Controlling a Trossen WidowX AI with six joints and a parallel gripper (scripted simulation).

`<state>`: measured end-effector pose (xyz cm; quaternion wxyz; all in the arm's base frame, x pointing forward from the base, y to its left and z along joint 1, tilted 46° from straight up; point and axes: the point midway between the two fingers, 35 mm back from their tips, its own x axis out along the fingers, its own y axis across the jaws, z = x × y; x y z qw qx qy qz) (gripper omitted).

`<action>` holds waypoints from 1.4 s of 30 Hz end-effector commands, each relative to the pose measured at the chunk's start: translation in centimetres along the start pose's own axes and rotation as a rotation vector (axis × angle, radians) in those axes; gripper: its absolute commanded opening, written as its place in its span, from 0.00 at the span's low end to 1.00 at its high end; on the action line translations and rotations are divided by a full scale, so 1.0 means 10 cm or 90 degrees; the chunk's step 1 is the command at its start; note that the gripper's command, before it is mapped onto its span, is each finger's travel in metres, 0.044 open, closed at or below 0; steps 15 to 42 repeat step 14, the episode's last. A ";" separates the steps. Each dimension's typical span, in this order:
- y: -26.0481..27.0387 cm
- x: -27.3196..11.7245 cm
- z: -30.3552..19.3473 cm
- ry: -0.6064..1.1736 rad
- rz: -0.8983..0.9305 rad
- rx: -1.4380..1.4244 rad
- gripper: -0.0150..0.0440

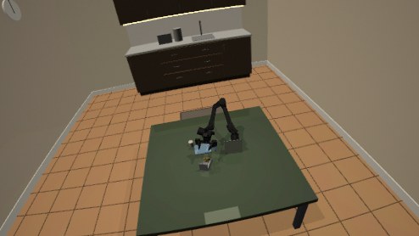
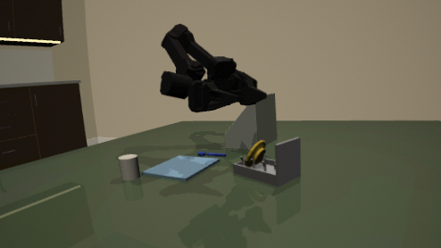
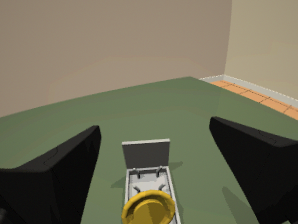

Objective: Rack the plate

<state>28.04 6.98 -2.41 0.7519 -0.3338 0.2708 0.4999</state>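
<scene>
The yellow plate [image 1: 207, 160] [image 2: 255, 153] [image 3: 149, 211] stands on its edge in the grey dish rack [image 1: 204, 166] [image 2: 253, 172] [image 3: 146, 155], at the end away from the tall end panel. In the exterior view it leans, with its top tipped toward that panel, among the small rails. Its lower edge is partly hidden, so the exact slot is hard to tell. My gripper [image 1: 205, 148] [image 2: 251, 98] [image 3: 156, 127] is wide open and empty. It hangs above and back from the rack, apart from the plate.
A light blue mat [image 1: 203, 149] [image 2: 180, 167] lies beside the rack, with a whitish cup [image 1: 191, 143] [image 2: 129, 168] at its far side. A blue utensil [image 2: 214, 154] lies behind the mat. A tall grey block [image 1: 233, 147] [image 2: 266, 118] stands behind the rack.
</scene>
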 end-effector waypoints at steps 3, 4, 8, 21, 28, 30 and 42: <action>-0.01 0.01 0.05 0.030 0.013 0.047 0.93; 0.00 0.02 0.04 0.042 0.020 0.064 0.93; 0.04 0.04 0.03 0.092 0.043 0.129 0.93; 0.11 0.05 0.02 0.177 0.067 0.224 0.93; 0.11 0.05 0.02 0.177 0.067 0.224 0.93; 0.11 0.05 0.02 0.177 0.067 0.224 0.93; 0.11 0.05 0.02 0.177 0.067 0.224 0.93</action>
